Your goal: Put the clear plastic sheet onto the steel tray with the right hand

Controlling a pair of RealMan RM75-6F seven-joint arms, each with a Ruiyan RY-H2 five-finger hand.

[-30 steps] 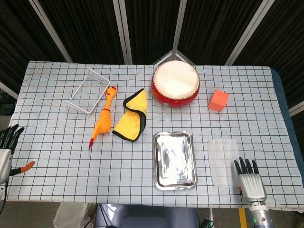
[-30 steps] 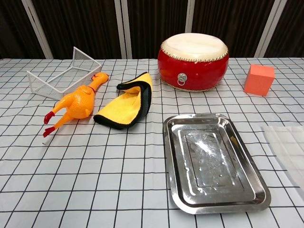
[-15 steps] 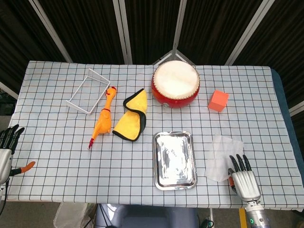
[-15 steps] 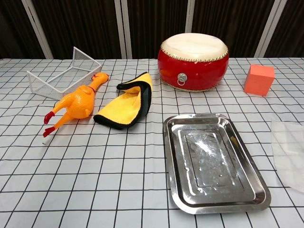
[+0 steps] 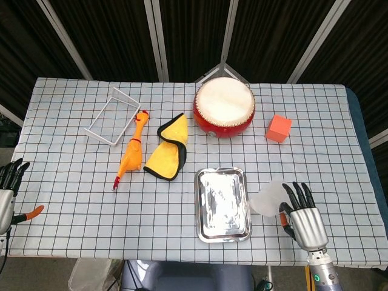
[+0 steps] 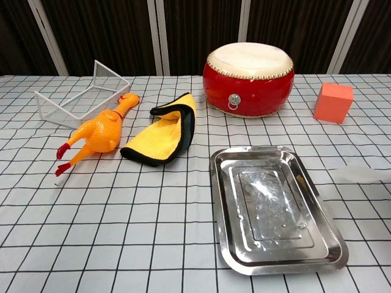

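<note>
Clear, thin plastic sheet [image 5: 268,197] pinched in right hand [image 5: 302,219] fingers [image 5: 296,195], lifted off checked tabletop [image 5: 73,182], just right of rectangular steel tray [image 5: 222,204], presumably for carrying across; left hand [image 5: 8,185] idle w/ fingers spread, holding nothing.

Glossy steel tray [image 5: 222,204]; translucent plastic sheet [image 5: 268,197]

A clear plastic sheet [image 5: 267,197], thin and see-through, is lifted off the checkered cloth, pinched at its edge by my right hand [image 5: 303,219]. It hangs crumpled, just beside the right rim of the tray, at about 3 o'clock from it. From the chest view it shows as a pale film [image 6: 360,174] floating low. The steel tray [image 5: 200,206] is a shiny rectangular pan with rounded corners, lying flat near the table's front edge, at 6 o'clock.
</note>
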